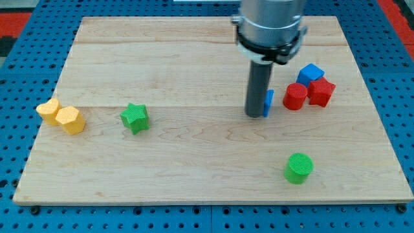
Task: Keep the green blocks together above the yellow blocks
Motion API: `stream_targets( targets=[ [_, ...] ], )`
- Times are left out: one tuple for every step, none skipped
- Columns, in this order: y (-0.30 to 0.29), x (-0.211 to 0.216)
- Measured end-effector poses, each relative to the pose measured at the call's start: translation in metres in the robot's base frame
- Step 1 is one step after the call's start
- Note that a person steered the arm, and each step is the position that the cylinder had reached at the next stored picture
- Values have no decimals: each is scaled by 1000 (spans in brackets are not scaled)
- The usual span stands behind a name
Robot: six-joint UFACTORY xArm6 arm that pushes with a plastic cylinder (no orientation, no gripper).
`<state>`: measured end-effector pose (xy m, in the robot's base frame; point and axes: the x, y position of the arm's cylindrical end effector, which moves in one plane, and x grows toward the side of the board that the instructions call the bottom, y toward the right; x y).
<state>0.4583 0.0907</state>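
Note:
A green star block lies left of the board's middle. A green cylinder stands at the lower right, far from the star. Two yellow blocks touch at the left edge: a yellow heart-shaped block and a yellow hexagonal block to its lower right. My tip rests on the board right of centre, far from both green blocks. It touches a small blue block that is mostly hidden behind the rod.
A red cylinder, a red star-like block and a blue cube cluster at the right, just right of my tip. The wooden board lies on a blue pegboard.

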Motion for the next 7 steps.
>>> stream_targets(
  targets=[
    [37,31],
    [148,82],
    [143,121],
    [52,121],
    [-60,91],
    [-144,56],
    [-92,108]
  ],
)
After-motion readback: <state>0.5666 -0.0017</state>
